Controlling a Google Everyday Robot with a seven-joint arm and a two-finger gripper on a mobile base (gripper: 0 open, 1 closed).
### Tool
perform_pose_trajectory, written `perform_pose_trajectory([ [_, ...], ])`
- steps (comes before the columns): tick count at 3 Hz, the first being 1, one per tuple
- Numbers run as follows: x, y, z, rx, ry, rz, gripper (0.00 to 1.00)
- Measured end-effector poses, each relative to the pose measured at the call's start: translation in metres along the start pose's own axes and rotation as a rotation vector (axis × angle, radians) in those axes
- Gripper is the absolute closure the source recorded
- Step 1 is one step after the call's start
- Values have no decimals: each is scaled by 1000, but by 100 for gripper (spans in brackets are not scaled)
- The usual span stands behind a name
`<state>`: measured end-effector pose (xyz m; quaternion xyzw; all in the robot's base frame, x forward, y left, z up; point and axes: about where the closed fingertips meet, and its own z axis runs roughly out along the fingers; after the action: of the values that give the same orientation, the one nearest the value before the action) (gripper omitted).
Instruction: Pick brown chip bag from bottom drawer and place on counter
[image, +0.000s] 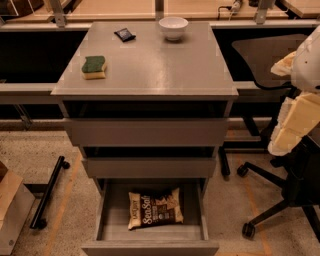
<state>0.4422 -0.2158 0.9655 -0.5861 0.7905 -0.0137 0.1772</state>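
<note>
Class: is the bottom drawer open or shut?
Open: bottom drawer pulled out, brown chip bag visible inside. Tool at right edge.

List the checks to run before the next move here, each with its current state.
1. Is the bottom drawer open: ok.
2. The brown chip bag lies flat in it, nothing on top: ok.
3. Is the gripper over the bag: not ok; it is at the right edge, beside the cabinet.
4. Bare counter space between sponge, black packet and bowl: ok.
5. Is the office chair outside the arm's path: cannot tell.
</note>
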Motion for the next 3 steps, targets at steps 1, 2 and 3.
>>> perform_pose_trajectory([
  [1, 4, -4, 25, -7, -70, 62, 0],
  [2, 12, -11, 60, -22, -142, 102, 0],
  [3, 23, -27, 93, -21, -200, 154, 0],
])
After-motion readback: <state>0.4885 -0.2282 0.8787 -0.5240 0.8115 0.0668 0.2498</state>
